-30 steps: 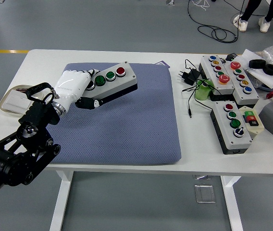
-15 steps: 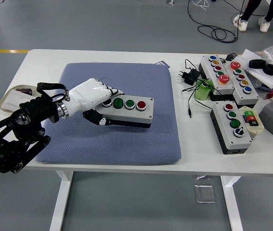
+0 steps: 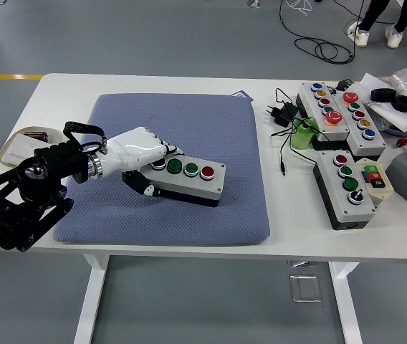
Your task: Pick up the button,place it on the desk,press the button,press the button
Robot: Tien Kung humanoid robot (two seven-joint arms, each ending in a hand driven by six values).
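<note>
Head view: the left hand (image 3: 140, 150), its fingers wrapped over one end of the button box (image 3: 189, 179), has it resting on the blue pad (image 3: 211, 129); placing looks nearly done, both presses remain. Rightward, other button boxes (image 3: 347, 186) and cables (image 3: 284, 115) lie well apart.

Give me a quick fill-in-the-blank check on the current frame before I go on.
1. The left hand grips the button box at its ____ end.
2. The box lies on the ____ pad.
3. The box's rightmost button is ____.
4. Between the black button and the red one sit ____ green buttons.

Missing words: left; blue; red; two
</note>
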